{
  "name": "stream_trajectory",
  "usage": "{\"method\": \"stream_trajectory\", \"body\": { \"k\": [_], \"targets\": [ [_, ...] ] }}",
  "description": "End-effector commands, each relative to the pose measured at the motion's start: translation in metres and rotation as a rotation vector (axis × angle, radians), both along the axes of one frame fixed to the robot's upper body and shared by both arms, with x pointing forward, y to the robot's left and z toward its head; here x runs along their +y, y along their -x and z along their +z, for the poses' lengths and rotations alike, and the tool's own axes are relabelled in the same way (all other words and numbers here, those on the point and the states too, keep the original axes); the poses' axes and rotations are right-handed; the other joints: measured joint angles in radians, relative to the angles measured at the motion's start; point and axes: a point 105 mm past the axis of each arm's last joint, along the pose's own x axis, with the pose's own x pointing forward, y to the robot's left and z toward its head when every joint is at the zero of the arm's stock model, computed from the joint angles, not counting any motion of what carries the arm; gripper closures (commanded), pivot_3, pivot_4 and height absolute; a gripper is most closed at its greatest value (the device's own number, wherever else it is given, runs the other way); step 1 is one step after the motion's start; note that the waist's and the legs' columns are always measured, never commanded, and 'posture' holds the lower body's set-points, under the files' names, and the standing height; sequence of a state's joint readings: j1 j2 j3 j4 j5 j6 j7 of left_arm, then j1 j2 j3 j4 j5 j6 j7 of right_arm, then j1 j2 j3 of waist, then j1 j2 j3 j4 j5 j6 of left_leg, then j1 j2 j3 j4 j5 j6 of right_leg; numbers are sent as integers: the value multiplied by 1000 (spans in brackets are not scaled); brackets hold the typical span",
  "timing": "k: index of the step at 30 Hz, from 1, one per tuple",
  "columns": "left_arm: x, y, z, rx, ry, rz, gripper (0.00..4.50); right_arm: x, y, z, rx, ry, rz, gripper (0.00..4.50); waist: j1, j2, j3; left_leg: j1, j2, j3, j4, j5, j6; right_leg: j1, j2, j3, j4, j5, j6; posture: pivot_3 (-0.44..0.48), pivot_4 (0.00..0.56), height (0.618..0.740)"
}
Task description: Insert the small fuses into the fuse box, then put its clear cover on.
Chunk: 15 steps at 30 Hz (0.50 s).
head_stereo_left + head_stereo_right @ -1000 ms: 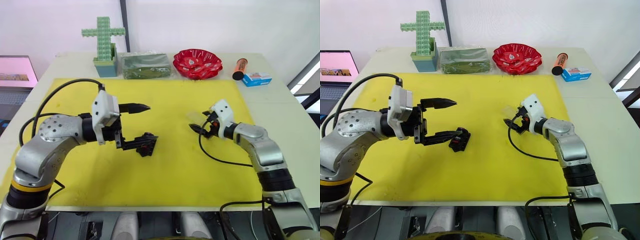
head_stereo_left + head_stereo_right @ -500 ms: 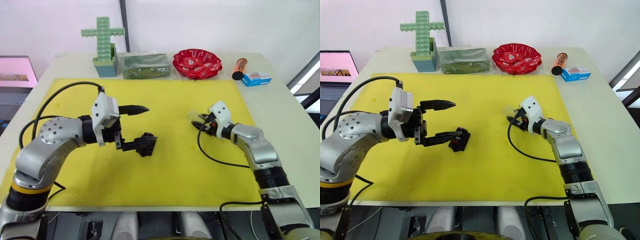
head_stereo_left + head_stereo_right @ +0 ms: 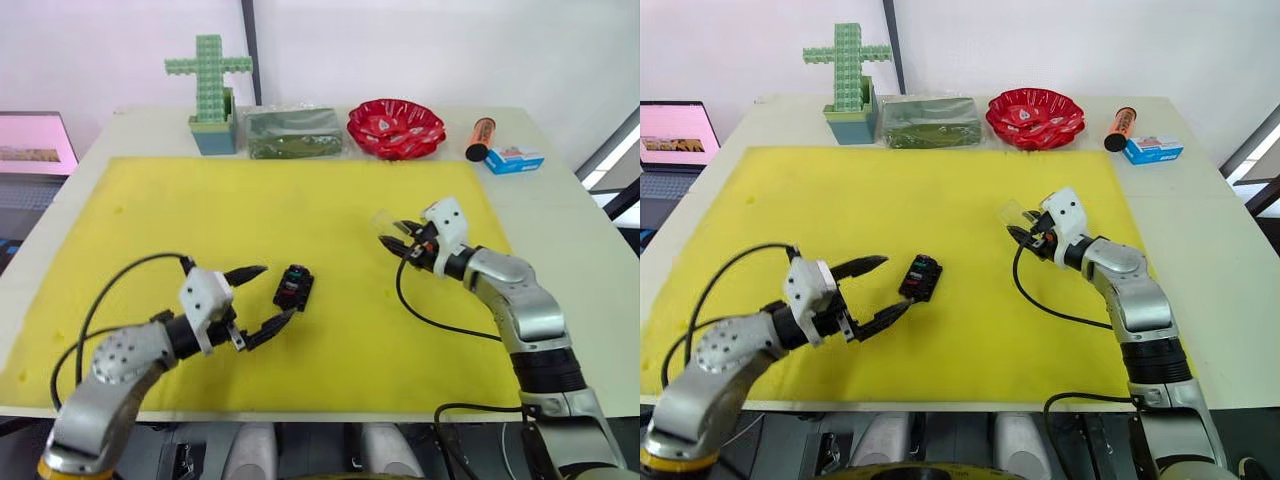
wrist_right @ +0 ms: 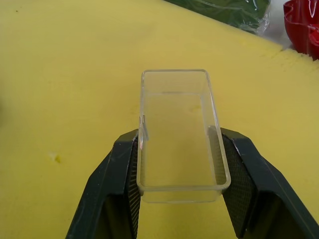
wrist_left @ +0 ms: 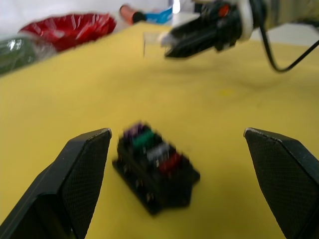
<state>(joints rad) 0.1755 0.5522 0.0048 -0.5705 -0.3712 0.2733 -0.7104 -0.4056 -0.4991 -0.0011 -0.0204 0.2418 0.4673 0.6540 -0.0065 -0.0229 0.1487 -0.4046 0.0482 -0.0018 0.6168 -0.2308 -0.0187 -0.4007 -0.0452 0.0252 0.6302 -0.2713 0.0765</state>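
Left gripper [image 3: 262, 296] withdrawn, lower.

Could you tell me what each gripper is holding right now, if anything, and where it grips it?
The right gripper holds the clear cover, clamped across its two long side walls. The left gripper is open and holds nothing; the fuse box lies free on the mat.

L wrist view blurred: fuses [image 5: 152, 148] in box [image 5: 155, 175] read as purple, green, whitish, red smears, seating unclear. Cover [image 4: 178, 134] sides hidden by R gripper [image 4: 180, 164] pads. Laptop [image 3: 35, 148] cut by frame edge. Carton [image 3: 1151, 149] print too small, maybe text.
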Motion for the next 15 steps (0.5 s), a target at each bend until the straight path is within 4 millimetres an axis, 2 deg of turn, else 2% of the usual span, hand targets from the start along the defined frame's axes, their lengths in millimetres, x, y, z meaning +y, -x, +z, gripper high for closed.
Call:
{"method": "stream_trajectory", "body": {
  "k": [1,5,10,15],
  "targets": [
    [-8,-6,-3,-68,3,82,0,0,2,18,-61,-15,1,2690,3,0,0,0,0,0,0,0,0,0,0,0,0,0,0,0,150,740],
    [-18,-18,-16,-35,45,153,0,0,4,24,-70,-15,0,2690,4,1,0,1,0,0,0,0,0,1,0,0,0,0,0,0,150,740],
    [-31,-27,-39,46,-15,158,0,-5,3,27,-77,0,-23,2690,9,1,-1,1,0,0,1,0,0,1,0,0,0,1,3,0,150,740],
    [-28,-35,-59,66,-119,263,0,-9,3,26,-80,36,-37,2690,14,2,-1,2,0,0,0,0,0,2,0,0,0,2,3,0,150,740]
  ]
}}
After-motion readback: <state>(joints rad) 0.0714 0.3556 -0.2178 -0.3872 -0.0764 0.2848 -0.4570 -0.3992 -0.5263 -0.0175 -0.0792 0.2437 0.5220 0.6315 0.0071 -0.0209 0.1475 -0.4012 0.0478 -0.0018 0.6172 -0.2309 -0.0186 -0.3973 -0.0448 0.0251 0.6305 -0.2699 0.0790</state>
